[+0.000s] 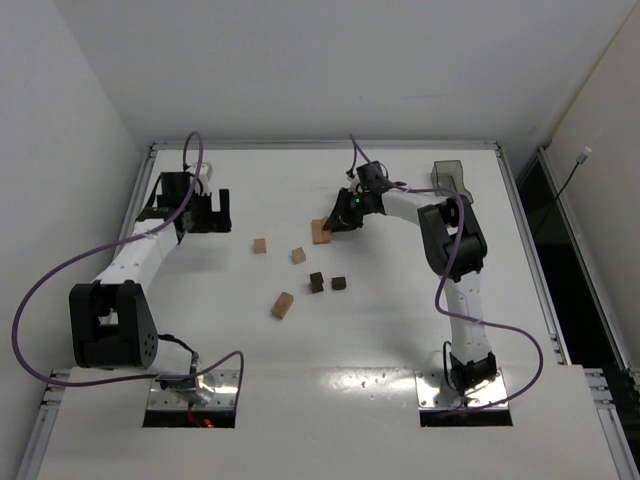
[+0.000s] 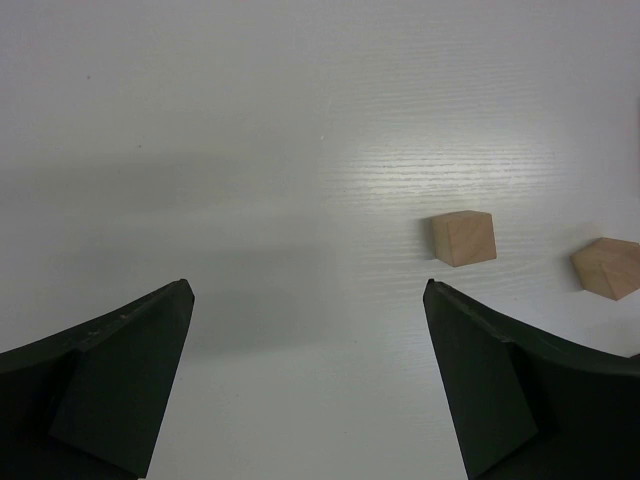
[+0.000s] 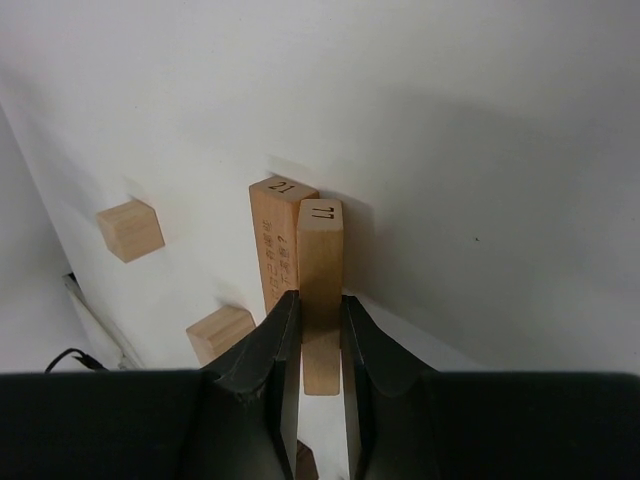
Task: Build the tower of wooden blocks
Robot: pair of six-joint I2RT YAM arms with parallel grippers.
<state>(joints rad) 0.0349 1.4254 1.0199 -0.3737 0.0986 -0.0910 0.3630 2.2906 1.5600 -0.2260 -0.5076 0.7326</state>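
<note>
Right wrist alone shows right end effector [image 3: 320, 302] pinching numbered tan plank [image 3: 321, 250]; left end effector [image 2: 308, 290] spread

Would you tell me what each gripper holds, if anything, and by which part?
The right gripper pinches the tan block marked 11 by its side faces, at its end nearer the wrist. The left gripper is open and empty.

The white desk [image 2: 300, 120] shows fine grain with a soft sheen, the tan blocks [image 3: 321, 250] are matt bare wood, the cubes [image 1: 317, 282] a darker wood, the tray [image 1: 447, 175] smoky translucent plastic, and the left claw [image 2: 308, 288] and right claw [image 3: 320, 302] look like matt black plastic.
</note>
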